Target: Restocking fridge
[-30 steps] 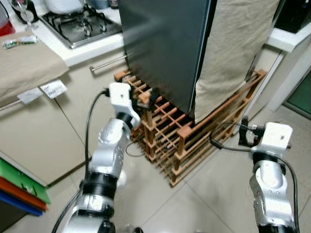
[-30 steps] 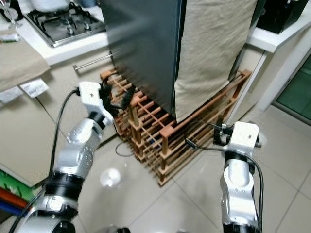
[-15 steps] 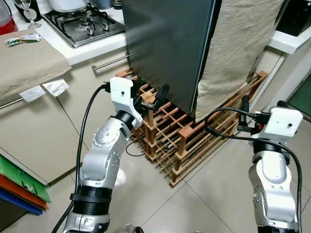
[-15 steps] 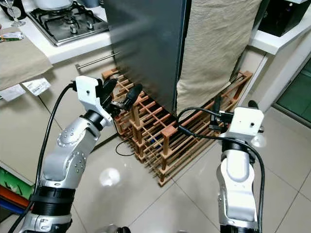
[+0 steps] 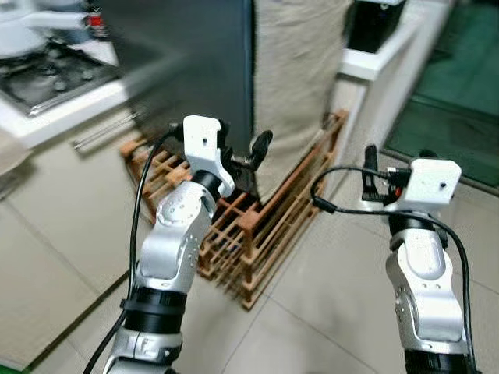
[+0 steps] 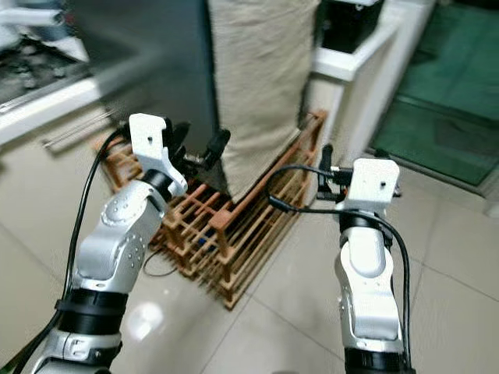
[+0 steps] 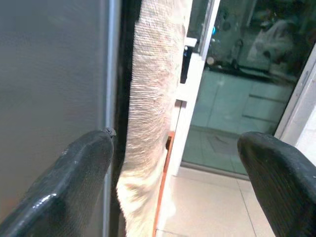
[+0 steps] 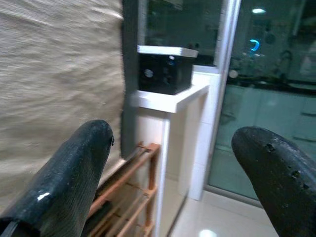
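Note:
The fridge (image 5: 187,70) is a tall dark grey box standing on a wooden rack (image 5: 257,210), its door closed. A beige cloth (image 5: 292,70) hangs down its side. My left gripper (image 5: 243,152) is raised in front of the fridge's lower corner, open and holding nothing. The left wrist view looks between its fingers (image 7: 74,187) at the fridge's edge (image 7: 111,74) and the cloth (image 7: 153,98). My right gripper (image 5: 390,167) is held up to the right of the rack, open and empty, and faces past the cloth (image 8: 59,74), towards the white shelf and the glass door.
A gas hob (image 5: 39,74) sits on the white counter at the left. At the right of the fridge, a white shelf (image 5: 374,62) carries a black appliance (image 5: 374,23). A glass door (image 8: 266,98) lies beyond. Tiled floor (image 5: 327,304) spreads before the rack.
The camera has swung to the right, so the whole scene has shifted left. My right gripper has risen from low beside the rack. My left gripper stays raised by the fridge's corner.

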You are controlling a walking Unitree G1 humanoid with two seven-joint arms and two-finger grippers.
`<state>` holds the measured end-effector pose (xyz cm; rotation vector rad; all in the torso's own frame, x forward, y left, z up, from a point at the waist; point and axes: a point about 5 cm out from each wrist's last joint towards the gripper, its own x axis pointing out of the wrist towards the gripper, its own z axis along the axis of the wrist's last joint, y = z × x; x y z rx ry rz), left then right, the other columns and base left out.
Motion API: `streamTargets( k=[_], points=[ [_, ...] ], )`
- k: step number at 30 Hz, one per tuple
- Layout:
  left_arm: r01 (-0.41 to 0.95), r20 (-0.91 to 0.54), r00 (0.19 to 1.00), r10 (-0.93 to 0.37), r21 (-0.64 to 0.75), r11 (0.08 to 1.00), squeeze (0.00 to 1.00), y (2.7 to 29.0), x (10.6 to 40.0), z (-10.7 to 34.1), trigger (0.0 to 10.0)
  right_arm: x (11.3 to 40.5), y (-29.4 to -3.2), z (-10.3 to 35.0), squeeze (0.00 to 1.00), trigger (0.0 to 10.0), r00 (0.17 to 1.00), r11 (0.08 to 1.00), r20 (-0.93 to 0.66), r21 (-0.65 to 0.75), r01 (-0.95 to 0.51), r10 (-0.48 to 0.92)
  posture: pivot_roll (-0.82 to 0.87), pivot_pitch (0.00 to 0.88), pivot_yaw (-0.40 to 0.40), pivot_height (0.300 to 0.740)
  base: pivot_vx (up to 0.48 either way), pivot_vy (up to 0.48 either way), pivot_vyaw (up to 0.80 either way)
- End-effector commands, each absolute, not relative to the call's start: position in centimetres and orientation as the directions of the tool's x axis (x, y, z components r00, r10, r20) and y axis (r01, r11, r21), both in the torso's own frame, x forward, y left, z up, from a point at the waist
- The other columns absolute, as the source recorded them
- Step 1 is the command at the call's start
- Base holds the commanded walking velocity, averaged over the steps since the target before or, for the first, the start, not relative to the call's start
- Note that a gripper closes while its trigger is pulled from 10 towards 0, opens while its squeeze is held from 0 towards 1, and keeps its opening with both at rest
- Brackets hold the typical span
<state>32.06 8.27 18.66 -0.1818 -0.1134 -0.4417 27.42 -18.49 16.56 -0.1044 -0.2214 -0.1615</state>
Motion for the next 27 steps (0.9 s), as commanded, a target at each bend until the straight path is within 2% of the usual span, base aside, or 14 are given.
streamTargets(
  k=[1,7,11,22,27],
  points=[
    [0.415,0.138,0.907,-0.397,-0.14,0.899,0.0,8.6,32.2,18.7,10.0,27.8,-18.0,16.8,0.55,10.0,0.967,0.986,0.219,-0.078,0.148,-0.128,-0.16,0.0,0.062,0.74,0.42,0.0,0.71],
    [0.395,0.183,0.912,-0.367,-0.147,0.907,0.0,8.9,32.2,19.3,10.0,27.9,-17.8,16.7,0.57,10.0,0.969,0.988,0.215,-0.07,0.136,-0.119,-0.16,0.0,0.065,0.74,0.407,-0.132,0.69],
    [0.366,0.197,0.923,-0.331,-0.179,0.913,0.0,9.6,32.3,19.7,10.0,27.7,-17.8,16.5,0.54,10.0,0.973,0.99,0.203,-0.065,0.128,-0.113,-0.16,0.0,0.065,0.74,0.0,0.0,0.0],
    [0.387,0.21,0.912,-0.351,-0.161,0.908,0.0,9.9,32.1,20.2,10.0,27.5,-17.8,16.5,0.55,10.0,0.974,0.987,0.194,-0.085,0.133,-0.114,-0.17,0.0,0.067,0.74,0.0,0.0,0.0],
    [0.385,0.218,0.912,-0.347,-0.167,0.908,0.0,10.0,31.9,20.1,10.0,27.4,-17.7,16.5,0.55,10.0,0.974,0.989,0.199,-0.079,0.123,-0.105,-0.17,0.0,0.068,0.74,0.0,0.0,-0.58]
  ],
)
